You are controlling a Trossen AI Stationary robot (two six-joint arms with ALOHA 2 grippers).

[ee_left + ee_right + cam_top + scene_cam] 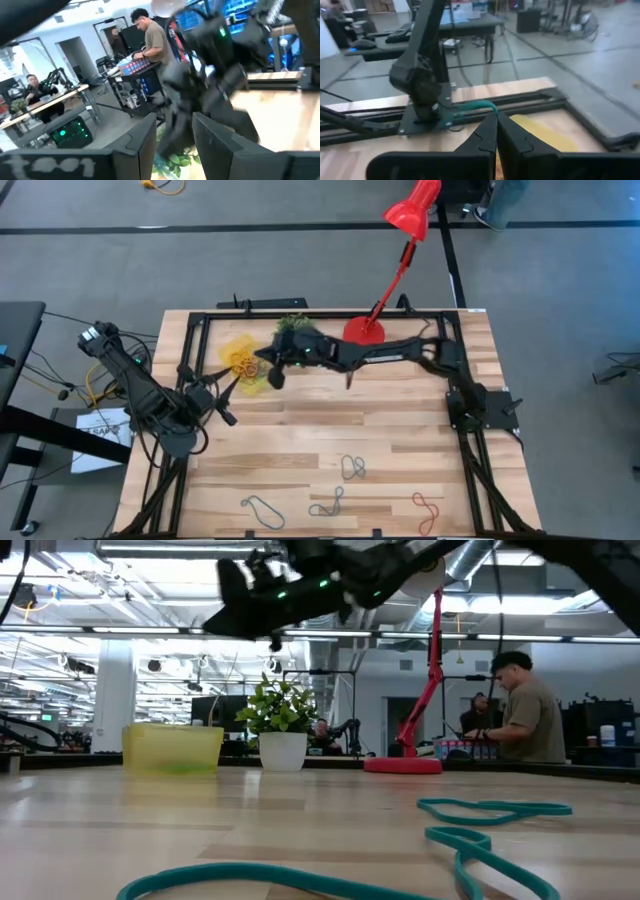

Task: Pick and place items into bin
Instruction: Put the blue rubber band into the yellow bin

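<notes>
Shallow yellow bin (243, 364) — translucent; square

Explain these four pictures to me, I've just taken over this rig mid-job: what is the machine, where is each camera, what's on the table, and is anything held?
The machine is two dark robot arms at a wooden table. One camera looks straight down, one looks level across the tabletop, and one rides on each wrist. The right gripper hangs over the shallow yellow plastic bin, its fingers shut, apparently on a thin teal rubber loop. The left gripper waits beside the bin, open and empty. Loose loops lie toward the front: a grey loop, a blue loop and a red loop. A small potted plant and a red lamp stand behind.
</notes>
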